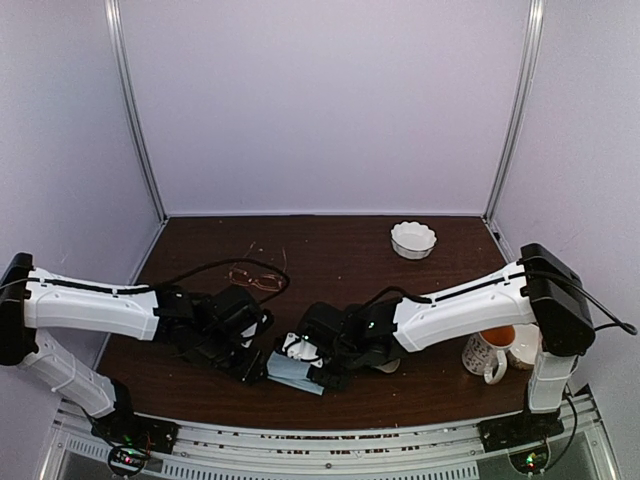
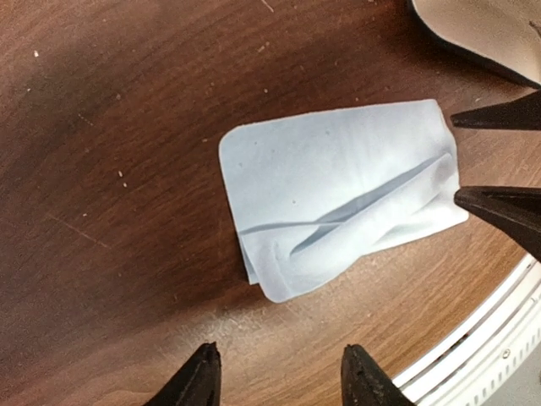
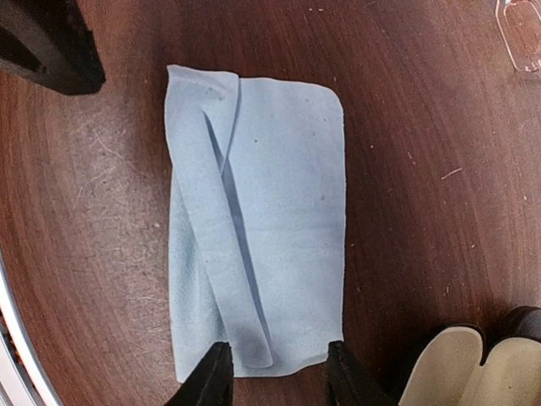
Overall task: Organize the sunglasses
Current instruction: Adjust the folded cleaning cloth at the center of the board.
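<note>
The reddish-copper wire sunglasses (image 1: 256, 278) lie on the table behind my left arm. The dark-framed pair is hidden. A clear lens (image 3: 520, 34) shows in a corner of the right wrist view; which pair it belongs to I cannot tell. Between the arms a folded light-blue cloth (image 1: 290, 372) (image 2: 338, 199) (image 3: 258, 228) lies flat. My left gripper (image 1: 255, 365) (image 2: 283, 376) is open just short of the cloth's corner, nothing in it. My right gripper (image 1: 318, 372) (image 3: 277, 376) is open, its fingertips on either side of the cloth's near edge.
The glasses case with cream lining (image 3: 456, 368) (image 2: 482, 30) lies right beside the cloth under my right arm. A white fluted bowl (image 1: 413, 239) stands at the back right. A patterned mug (image 1: 487, 352) stands at the right. The table's front edge (image 2: 490, 338) is close.
</note>
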`<state>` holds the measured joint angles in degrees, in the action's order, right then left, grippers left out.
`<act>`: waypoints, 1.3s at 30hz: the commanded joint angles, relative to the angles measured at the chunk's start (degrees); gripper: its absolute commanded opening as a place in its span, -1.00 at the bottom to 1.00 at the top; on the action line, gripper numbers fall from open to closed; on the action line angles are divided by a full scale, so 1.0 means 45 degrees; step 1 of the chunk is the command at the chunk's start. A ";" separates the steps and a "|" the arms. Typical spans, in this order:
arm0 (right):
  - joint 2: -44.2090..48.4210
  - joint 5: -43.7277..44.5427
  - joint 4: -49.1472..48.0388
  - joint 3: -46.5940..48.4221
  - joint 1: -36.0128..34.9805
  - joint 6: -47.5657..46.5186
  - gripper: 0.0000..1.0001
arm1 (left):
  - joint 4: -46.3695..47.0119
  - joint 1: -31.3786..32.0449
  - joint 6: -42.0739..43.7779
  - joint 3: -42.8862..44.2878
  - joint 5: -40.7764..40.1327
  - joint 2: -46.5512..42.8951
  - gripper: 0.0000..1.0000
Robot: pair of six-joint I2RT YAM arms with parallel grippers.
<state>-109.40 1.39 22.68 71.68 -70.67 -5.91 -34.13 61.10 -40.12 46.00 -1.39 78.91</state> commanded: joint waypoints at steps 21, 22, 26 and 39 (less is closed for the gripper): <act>0.0862 0.0063 -0.0601 -0.1141 0.0041 0.0863 -0.21 | 0.0436 -0.0192 0.0536 0.1321 -0.1534 0.2894 -0.16; 0.0900 0.0072 -0.0620 -0.1175 0.0041 0.0883 -0.21 | 0.0431 -0.0208 0.0586 0.1399 -0.1500 0.2971 -0.16; 0.0993 0.0144 -0.0640 -0.1290 0.0042 0.0909 -0.21 | 0.0417 -0.0255 0.0672 0.1588 -0.1449 0.3207 -0.16; 0.1216 0.0348 -0.0781 -0.1627 0.0032 0.1060 -0.19 | 0.0717 -0.0756 0.0495 0.1916 -0.1272 0.3741 -0.21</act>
<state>-106.06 1.56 19.86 65.17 -70.67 -2.00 -32.82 58.63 -37.80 52.45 -7.20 94.87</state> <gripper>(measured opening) 0.403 0.402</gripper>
